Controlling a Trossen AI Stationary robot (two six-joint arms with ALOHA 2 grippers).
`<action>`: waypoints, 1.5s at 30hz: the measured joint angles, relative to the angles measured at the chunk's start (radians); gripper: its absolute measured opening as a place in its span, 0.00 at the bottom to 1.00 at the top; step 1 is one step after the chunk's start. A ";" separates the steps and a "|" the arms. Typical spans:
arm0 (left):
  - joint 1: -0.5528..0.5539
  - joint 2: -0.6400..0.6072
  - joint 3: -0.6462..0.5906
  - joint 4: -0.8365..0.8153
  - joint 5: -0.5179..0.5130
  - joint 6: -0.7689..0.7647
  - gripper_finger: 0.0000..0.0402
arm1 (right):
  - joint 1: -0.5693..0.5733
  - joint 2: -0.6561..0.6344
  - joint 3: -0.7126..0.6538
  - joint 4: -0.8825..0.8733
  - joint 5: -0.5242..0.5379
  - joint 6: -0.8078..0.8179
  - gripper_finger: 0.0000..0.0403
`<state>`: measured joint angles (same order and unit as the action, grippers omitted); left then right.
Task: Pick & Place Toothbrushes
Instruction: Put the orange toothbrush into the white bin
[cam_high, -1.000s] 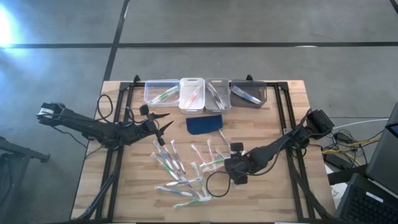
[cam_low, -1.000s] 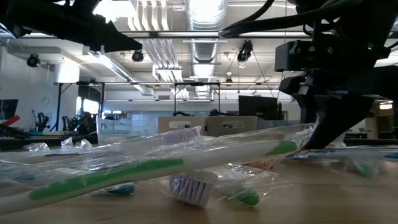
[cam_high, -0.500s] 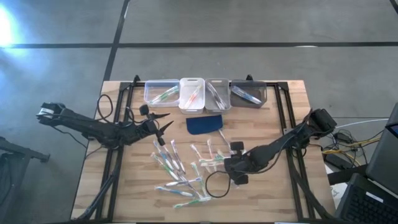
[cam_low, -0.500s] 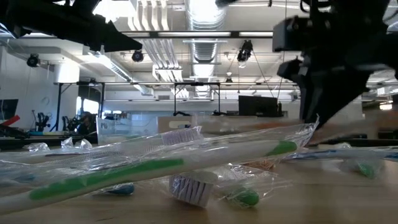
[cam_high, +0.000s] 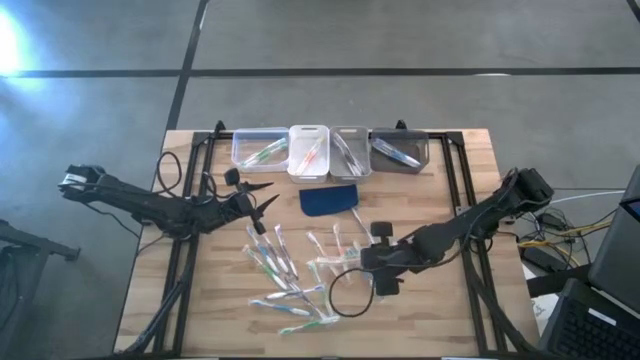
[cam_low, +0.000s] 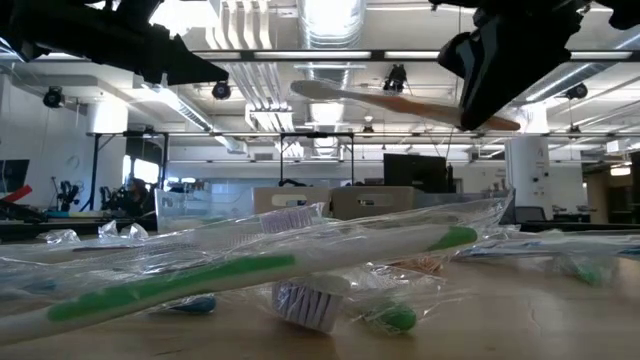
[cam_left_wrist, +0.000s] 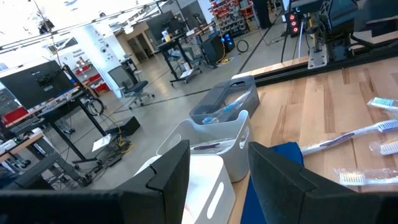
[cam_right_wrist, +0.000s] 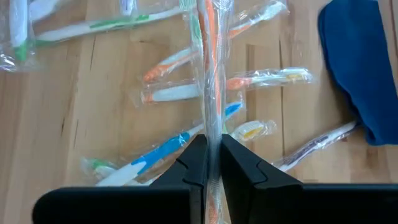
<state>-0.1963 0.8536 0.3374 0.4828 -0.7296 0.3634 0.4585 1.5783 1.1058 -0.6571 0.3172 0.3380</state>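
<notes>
- Toothbrushes (cam_high: 290, 270) lie scattered in clear wrappers over the near half of the table (cam_high: 470, 320); in the low view a green-handled one (cam_low: 240, 262) lies closest to the camera.
- One orange brush (cam_right_wrist: 212, 74), wrapped, is clenched between the fingers of the right gripper (cam_right_wrist: 211, 163); the low view shows it lifted clear of the table and tilted, with its bristle end sticking out to one side.
- Right gripper (cam_high: 368, 262) hangs above the right edge of the scattered pile, its arm reaching in from the table's right side.
- Left gripper (cam_high: 262, 205) hovers over the left part of the table, well apart from the pile, with its jaws parted and nothing between them.
- Four bins (cam_high: 330, 150) stand in a row along the far edge: clear, white, then two grey ones, each with brushes inside.
- Blue pad (cam_high: 328, 199) lies just in front of the bins, between them and the pile.
- In the right wrist view, below the held brush lie more orange, blue (cam_right_wrist: 180, 144) and green ones, flat on the wood.
</notes>
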 joint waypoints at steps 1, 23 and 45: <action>0.000 0.000 0.000 0.000 0.000 0.000 0.42 | 0.000 -0.006 -0.009 0.011 0.002 0.000 0.06; 0.000 0.000 0.000 0.000 0.014 -0.113 0.42 | 0.005 -0.143 -0.511 1.291 0.247 -0.449 0.06; 0.007 0.200 0.021 0.497 0.519 -0.067 0.42 | -0.226 -0.147 -0.421 1.483 -0.169 -0.656 0.06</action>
<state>-0.1894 1.0533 0.3582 0.9796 -0.2102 0.2960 0.2325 1.4315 0.6844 0.8263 0.1482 -0.3182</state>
